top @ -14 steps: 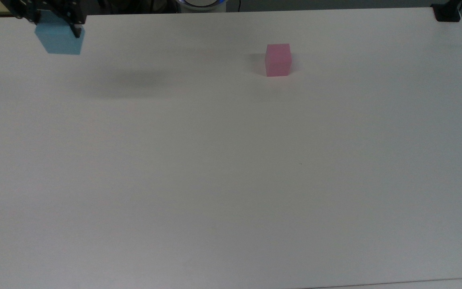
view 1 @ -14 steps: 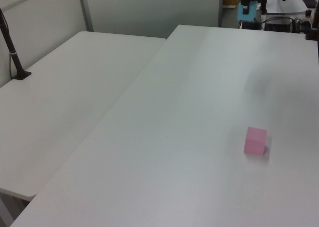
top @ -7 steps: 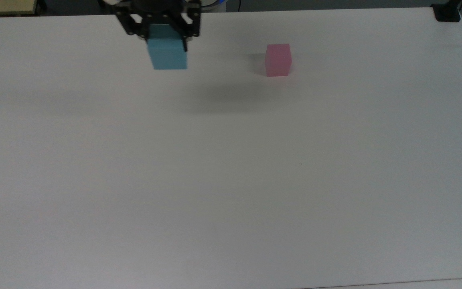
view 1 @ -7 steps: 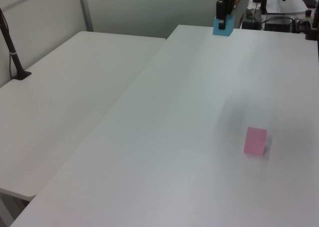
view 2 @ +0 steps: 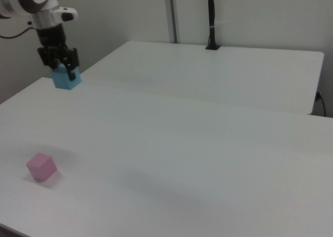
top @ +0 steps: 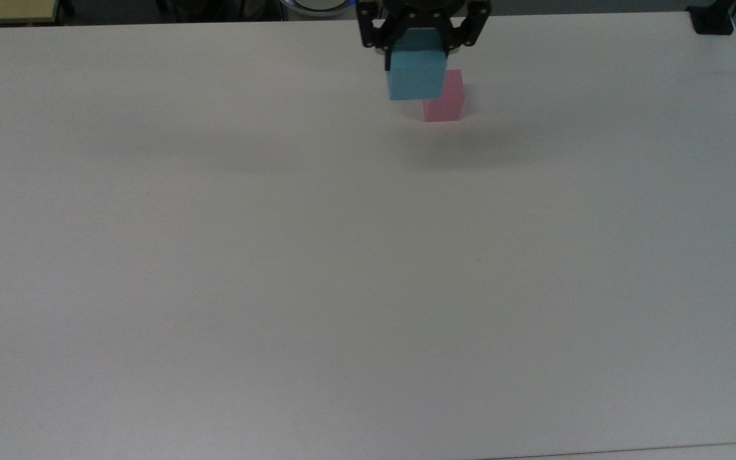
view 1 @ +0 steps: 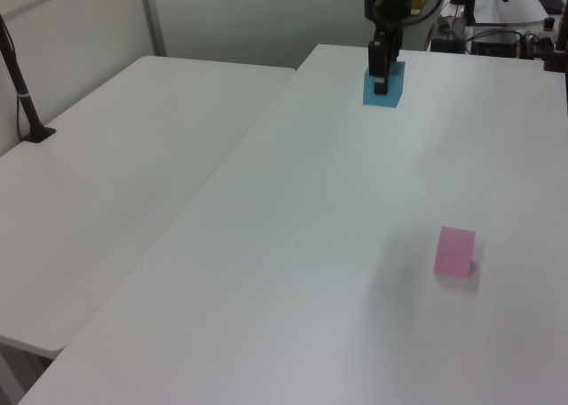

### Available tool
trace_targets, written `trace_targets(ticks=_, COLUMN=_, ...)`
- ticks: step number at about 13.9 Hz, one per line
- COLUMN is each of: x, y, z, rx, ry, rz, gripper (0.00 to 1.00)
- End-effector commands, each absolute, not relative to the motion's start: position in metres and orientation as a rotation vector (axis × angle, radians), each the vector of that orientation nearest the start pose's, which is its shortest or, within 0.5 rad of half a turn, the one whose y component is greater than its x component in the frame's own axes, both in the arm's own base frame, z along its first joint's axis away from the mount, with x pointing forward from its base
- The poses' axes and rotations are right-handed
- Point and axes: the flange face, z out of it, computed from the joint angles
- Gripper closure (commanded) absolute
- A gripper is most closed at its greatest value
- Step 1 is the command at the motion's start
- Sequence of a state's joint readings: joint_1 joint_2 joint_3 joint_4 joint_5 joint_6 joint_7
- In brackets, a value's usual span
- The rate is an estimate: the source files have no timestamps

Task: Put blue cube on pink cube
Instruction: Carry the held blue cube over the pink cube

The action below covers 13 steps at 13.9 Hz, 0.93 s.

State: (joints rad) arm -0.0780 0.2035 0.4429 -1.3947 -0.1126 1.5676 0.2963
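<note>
My gripper (top: 418, 59) is shut on the light blue cube (top: 414, 80) and holds it up in the air above the white table (top: 342, 287). In the top view the blue cube covers the upper left part of the pink cube (top: 450, 102), which rests on the table near the far edge. The left view has the gripper (view 1: 382, 76) with the blue cube (view 1: 396, 87) high up, far above the pink cube (view 1: 454, 251). The right view likewise has the gripper (view 2: 63, 67) and blue cube (view 2: 67, 80) well above the pink cube (view 2: 41, 167).
A second white table (view 1: 115, 156) adjoins this one, with a black post (view 1: 21, 94) clamped at its far side. A black clamp (top: 713, 22) sits at the table's corner in the top view's upper right. Cables and equipment (view 1: 497, 36) lie behind the table.
The gripper has carried the blue cube from the top view's far left toward the right, until it overlaps the pink cube. The pink cube has not moved.
</note>
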Motion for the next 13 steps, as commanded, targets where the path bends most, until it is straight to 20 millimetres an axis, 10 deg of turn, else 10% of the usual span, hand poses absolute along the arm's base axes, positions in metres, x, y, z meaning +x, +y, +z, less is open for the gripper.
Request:
trace_targets(ticks=1, x=0.548, y=0.218, z=0.605, rx=-3.230, ry=-0.141, rz=-0.014, gripper=0.69)
trace_targets(ticks=13, x=0.499, y=0.232, z=0.609, rx=-3.219, ry=-0.185, rz=0.049, gripper=0.70)
